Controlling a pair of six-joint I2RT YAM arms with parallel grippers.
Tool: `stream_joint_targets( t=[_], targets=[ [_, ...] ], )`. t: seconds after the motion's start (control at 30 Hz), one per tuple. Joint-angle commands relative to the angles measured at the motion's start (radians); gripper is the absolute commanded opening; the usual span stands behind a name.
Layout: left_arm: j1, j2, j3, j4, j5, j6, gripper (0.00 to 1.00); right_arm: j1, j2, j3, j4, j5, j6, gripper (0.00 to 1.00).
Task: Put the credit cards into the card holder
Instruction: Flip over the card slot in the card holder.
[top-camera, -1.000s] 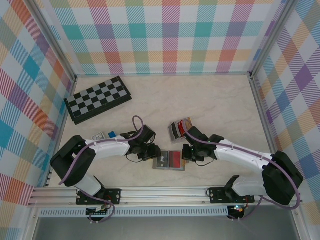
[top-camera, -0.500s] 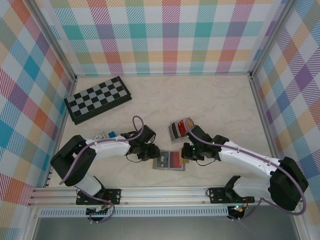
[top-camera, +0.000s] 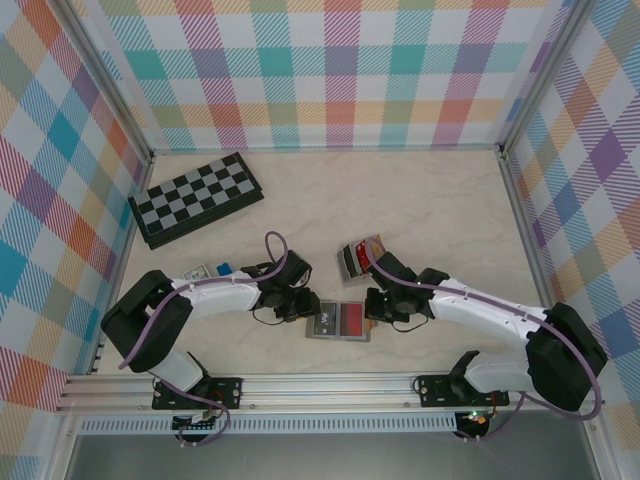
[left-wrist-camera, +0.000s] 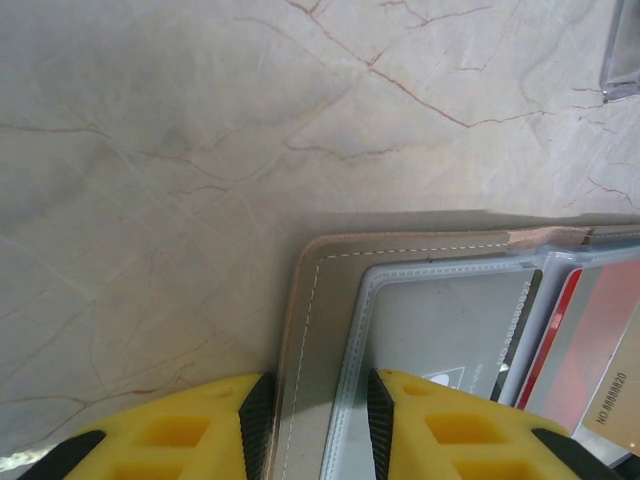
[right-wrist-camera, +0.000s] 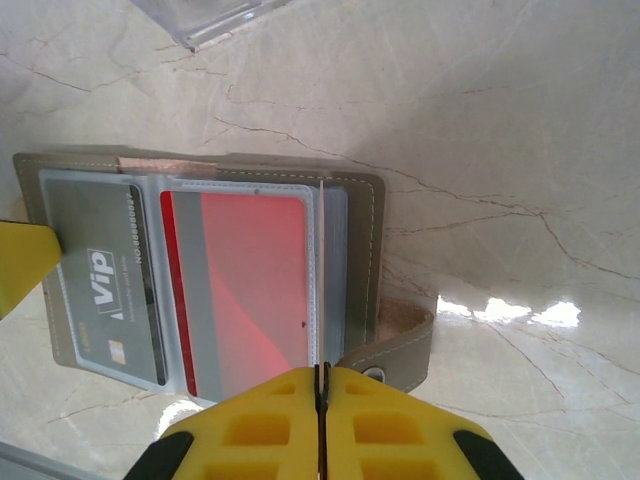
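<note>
We saw the card holder (top-camera: 338, 322) lying open and flat on the table (top-camera: 430, 200) between the arms, with a grey card (right-wrist-camera: 100, 290) and a red card (right-wrist-camera: 250, 280) in its clear sleeves. More credit cards (top-camera: 357, 260) sat just behind it in a clear tray (right-wrist-camera: 215, 20). The left gripper (left-wrist-camera: 320, 400) had its fingers apart, straddling the holder's stitched left border. The right gripper (right-wrist-camera: 322, 375) was pressed together over the holder's right half. A thin tan edge (right-wrist-camera: 322, 270) ran up from its seam, and we could not tell whether it was a card or a sleeve. A chequered board (top-camera: 197, 198) lay well apart at the far left.
</note>
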Motion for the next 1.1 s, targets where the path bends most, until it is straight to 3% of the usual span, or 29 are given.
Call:
stream_joint_targets(
  t=[0.0, 0.3, 0.53, 1.07],
  targets=[
    [-0.021, 0.054, -0.005, 0.02, 0.011, 0.007, 0.34, 0.004, 0.029, -0.018, 0.039, -0.014, 0.004, 0.07],
    [-0.022, 0.057, -0.006, 0.022, 0.011, 0.006, 0.34, 0.004, 0.009, -0.041, 0.121, -0.055, -0.002, 0.07],
    [-0.021, 0.058, -0.005, 0.026, 0.011, 0.005, 0.33, 0.005, -0.067, 0.02, 0.037, -0.039, -0.026, 0.08],
    [-0.025, 0.049, -0.002, 0.03, 0.009, 0.001, 0.3, 0.018, -0.007, 0.083, 0.079, -0.152, -0.064, 0.09]
  ],
)
